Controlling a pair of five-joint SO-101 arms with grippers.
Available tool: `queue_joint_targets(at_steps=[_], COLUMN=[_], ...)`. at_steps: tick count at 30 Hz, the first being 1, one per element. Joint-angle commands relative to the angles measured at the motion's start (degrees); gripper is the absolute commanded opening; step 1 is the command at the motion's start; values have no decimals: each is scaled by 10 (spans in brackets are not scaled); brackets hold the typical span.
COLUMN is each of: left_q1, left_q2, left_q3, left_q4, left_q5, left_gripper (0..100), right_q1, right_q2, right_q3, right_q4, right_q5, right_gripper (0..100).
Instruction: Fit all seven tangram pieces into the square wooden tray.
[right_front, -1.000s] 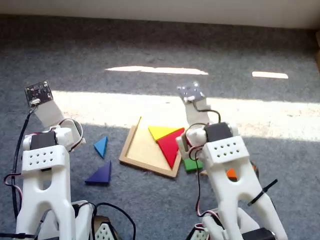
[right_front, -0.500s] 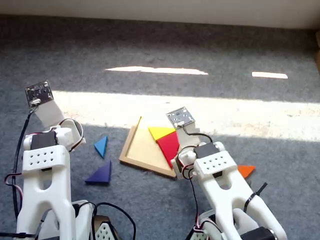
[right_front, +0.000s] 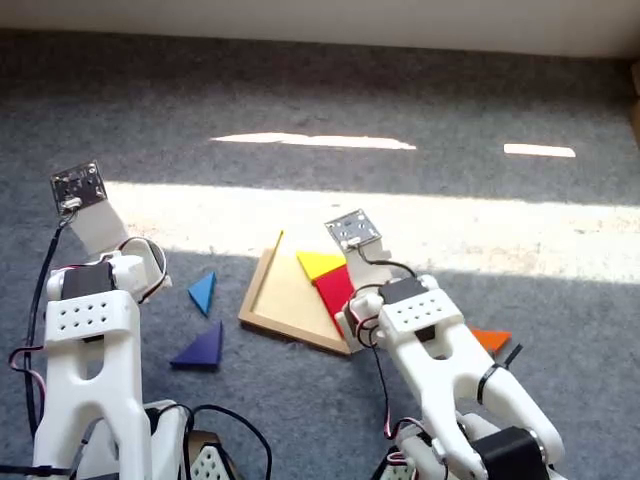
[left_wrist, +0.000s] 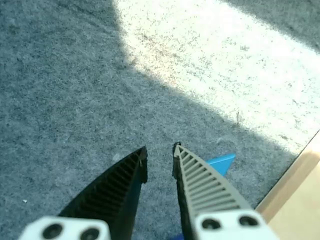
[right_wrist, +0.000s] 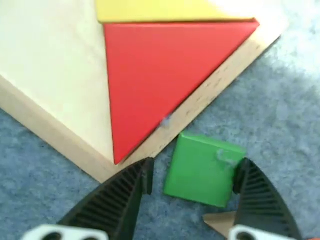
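The square wooden tray (right_front: 283, 300) lies between the arms and holds a yellow triangle (right_front: 320, 263) and a red triangle (right_front: 337, 290). My right gripper (right_wrist: 194, 170) is open, its fingers on either side of a green square (right_wrist: 202, 167) that lies on the carpet just off the tray (right_wrist: 45, 75) beside the red triangle (right_wrist: 150, 75). My left gripper (left_wrist: 160, 149) hangs over bare carpet, narrowly open and empty, with a blue triangle (left_wrist: 220, 162) just beyond the grey finger. The blue triangle (right_front: 202, 292) and a purple triangle (right_front: 200, 347) lie left of the tray, and an orange piece (right_front: 490, 340) lies to the right.
Grey carpet covers the floor, with a sunlit band beyond the tray. The right arm (right_front: 410, 310) overhangs the tray's near right corner. The left arm (right_front: 90, 310) stands left of the blue and purple triangles. A small tan piece (right_wrist: 220, 222) lies by the green square.
The right arm has swung left and down toward the tray's near corner, and now covers the green square in the high view. The left arm has not moved.
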Motion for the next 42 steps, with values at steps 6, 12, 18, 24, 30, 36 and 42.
queue_joint_targets(at_steps=[6, 12, 18, 24, 30, 36, 42], left_q1=[-8, -8, -9, -9, -9, -9, -9], left_q2=[-11, -11, -11, -14, -14, -14, -14], left_q3=[0, 0, 0, -1, -1, -2, -2], left_q4=[-9, -9, -8, -8, -8, -8, -7], left_q5=[4, 4, 4, 4, 4, 4, 4], left_gripper=[102, 102, 102, 102, 102, 102, 102], right_q1=[34, 34, 37, 37, 23, -65, -144], right_q2=[22, 22, 16, -51, -120, -67, 67], right_q3=[-29, -30, -31, -102, -141, -213, -335], right_q4=[26, 44, 51, 121, 140, 140, 140], right_q5=[-3, -2, 37, 38, 37, 35, 33], right_gripper=[206, 203, 118, 80, 80, 80, 80])
